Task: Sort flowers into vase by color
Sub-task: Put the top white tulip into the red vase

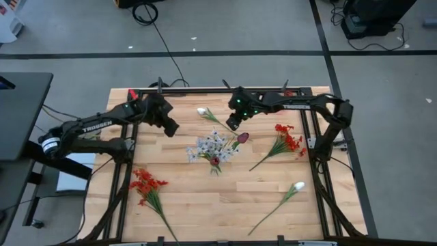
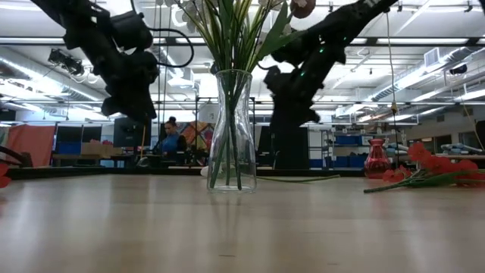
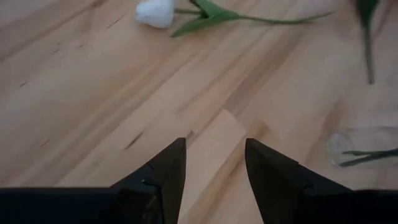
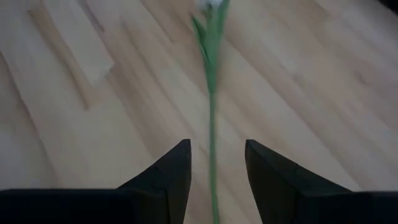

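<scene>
A clear glass vase (image 1: 214, 162) (image 2: 231, 129) stands mid-table. It holds pale lavender-white sprays (image 1: 208, 145) and a dark maroon tulip (image 1: 242, 137). A white bud flower (image 1: 203, 111) (image 3: 155, 12) lies flat near the far edge. My right gripper (image 1: 233, 125) (image 4: 214, 146) hovers open above that flower's stem (image 4: 212, 112), which runs on between its fingers, untouched. My left gripper (image 1: 172, 128) (image 3: 214, 144) hangs open over bare wood, left of the vase. Two red clusters (image 1: 288, 139) (image 1: 145, 183) and another white bud (image 1: 298, 186) lie on the table.
The wooden table (image 1: 205, 205) has free room near its front middle. Red flowers (image 2: 436, 171) lie low at the right in the low view. Black frame rails (image 1: 321, 157) run along the table's sides. A person sits in the room far behind (image 2: 168, 136).
</scene>
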Motion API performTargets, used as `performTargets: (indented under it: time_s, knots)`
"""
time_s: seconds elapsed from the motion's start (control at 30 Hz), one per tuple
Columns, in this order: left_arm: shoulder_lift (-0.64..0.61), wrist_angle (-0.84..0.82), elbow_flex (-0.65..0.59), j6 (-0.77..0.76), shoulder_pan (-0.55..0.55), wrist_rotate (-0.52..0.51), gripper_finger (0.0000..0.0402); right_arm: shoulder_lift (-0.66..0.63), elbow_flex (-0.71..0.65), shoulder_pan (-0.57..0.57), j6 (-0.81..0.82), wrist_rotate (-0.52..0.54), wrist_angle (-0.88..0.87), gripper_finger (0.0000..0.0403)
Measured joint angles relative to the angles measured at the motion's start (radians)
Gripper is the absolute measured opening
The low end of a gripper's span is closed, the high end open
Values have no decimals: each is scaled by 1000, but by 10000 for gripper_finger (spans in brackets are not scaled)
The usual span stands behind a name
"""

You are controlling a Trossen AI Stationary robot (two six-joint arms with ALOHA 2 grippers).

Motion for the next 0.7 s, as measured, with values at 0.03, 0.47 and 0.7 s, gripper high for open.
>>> performTargets:
  time_s: [0.03,0.47,0.7]
  knots:
    - [0,2,0,15,28,36,169,20,0,0,-1,-1,32,159]
    - [2,76,0,69,228,202,169,255,144,41,-259,25,65,146]
    - [6,121,2,69,248,206,169,396,315,46,-303,93,-160,145]
